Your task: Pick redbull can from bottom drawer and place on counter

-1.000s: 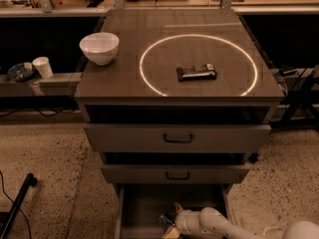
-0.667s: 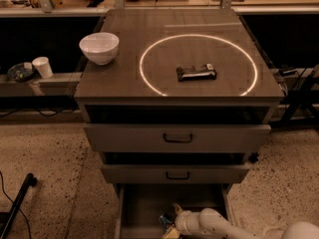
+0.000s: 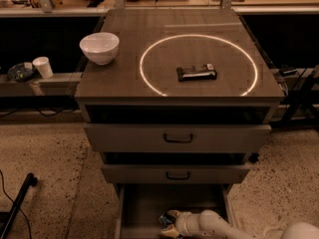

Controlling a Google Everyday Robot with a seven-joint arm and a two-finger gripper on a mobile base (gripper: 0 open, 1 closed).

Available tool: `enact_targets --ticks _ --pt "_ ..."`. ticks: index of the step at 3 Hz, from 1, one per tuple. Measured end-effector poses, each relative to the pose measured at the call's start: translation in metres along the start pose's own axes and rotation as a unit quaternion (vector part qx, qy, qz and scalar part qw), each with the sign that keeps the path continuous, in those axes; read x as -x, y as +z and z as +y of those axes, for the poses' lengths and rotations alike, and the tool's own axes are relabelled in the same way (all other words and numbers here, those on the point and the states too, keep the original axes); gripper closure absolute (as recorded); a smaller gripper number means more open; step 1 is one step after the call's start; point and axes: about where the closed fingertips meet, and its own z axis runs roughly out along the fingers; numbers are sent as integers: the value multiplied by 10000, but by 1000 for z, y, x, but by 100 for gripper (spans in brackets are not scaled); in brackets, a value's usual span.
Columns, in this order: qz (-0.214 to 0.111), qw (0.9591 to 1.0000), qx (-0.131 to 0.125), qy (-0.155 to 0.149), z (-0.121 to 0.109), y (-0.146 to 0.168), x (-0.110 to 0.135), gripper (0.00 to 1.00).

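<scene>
redbull can [image 3: 164, 217] | at hand [image 3: 168, 224] | bottom drawer [image 3: 121, 210] front edge (rear floor open)

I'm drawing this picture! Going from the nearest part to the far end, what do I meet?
Gripper in the bottom drawer → middle drawer → top drawer → dark wrapped bar on the counter.
</scene>
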Motion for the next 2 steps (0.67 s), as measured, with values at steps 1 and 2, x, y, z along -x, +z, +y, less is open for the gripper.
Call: enact_targets --ticks 1,2 --pt "48 9999 -78 -95 0 -1 -3 67" --pt "-95 9996 -53 -249 -6 -14 8 90"
